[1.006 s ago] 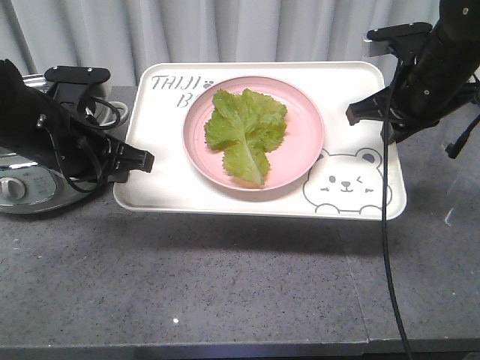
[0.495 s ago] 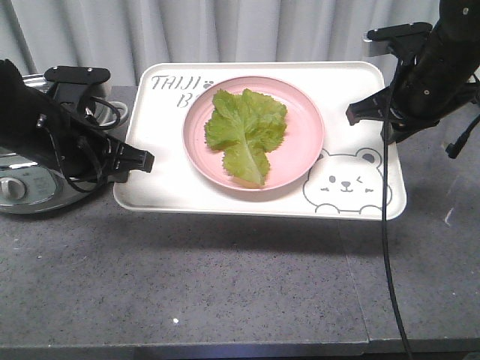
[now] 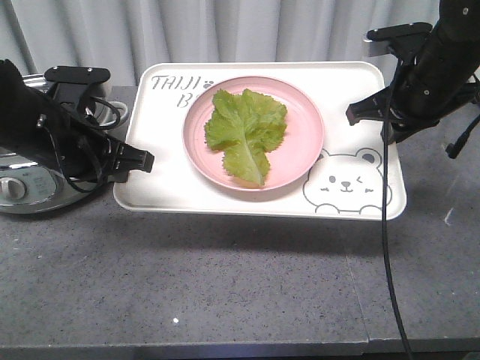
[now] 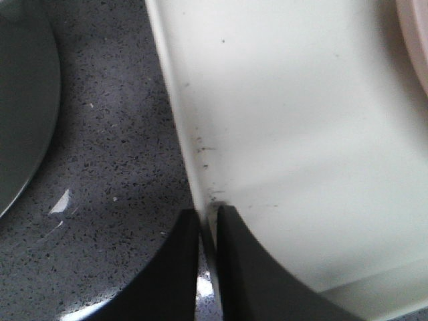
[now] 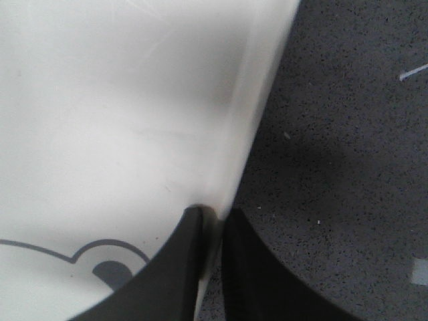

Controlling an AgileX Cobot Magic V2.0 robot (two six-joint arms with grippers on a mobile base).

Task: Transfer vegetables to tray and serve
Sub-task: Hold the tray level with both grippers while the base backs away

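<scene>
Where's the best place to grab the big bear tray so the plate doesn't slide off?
Pinch the tray by its thin raised rim at both short ends, coming in from the sides. The pink plate sits mid-tray, so that balances. The left gripper and right gripper pinch there.

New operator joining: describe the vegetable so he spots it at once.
Find the big cream tray with the bear drawing. A round pink plate sits on it, and on that lies the lettuce leaf, the only green, crinkly thing there.
</scene>
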